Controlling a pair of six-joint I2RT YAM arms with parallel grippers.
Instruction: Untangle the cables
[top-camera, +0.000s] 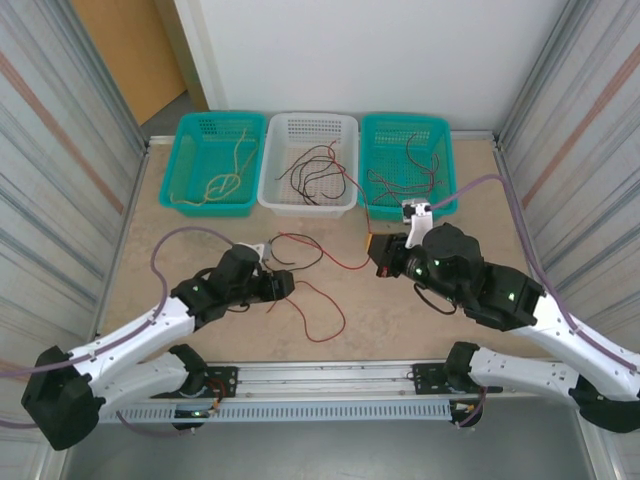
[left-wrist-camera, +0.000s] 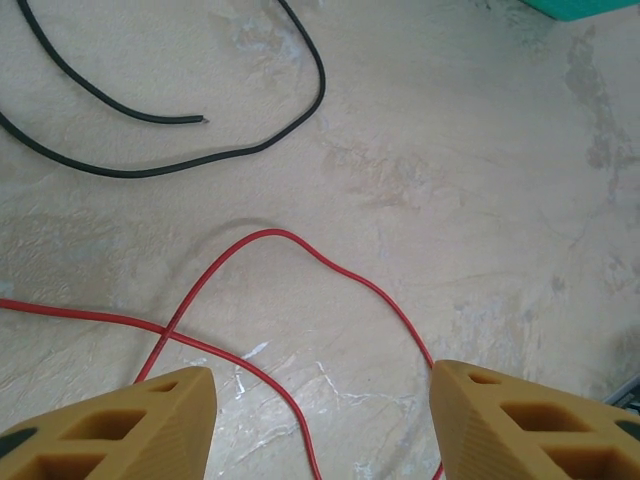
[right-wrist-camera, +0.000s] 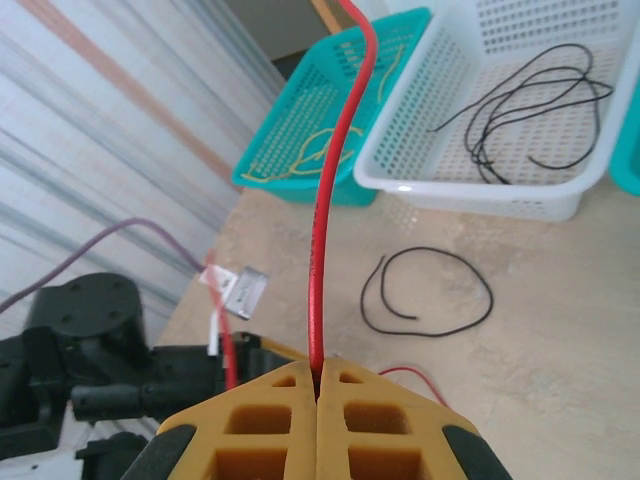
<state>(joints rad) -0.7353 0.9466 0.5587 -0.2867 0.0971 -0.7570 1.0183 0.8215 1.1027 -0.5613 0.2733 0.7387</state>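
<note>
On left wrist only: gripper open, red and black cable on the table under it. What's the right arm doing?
Observer: Right gripper is shut on a red cable that runs up out of its fingers.
Operator: Anything in the baskets?
Observer: Black cables lie in the white basket.
Operator: And yellow?
Observer: A yellow cable lies in the left teal basket.
</note>
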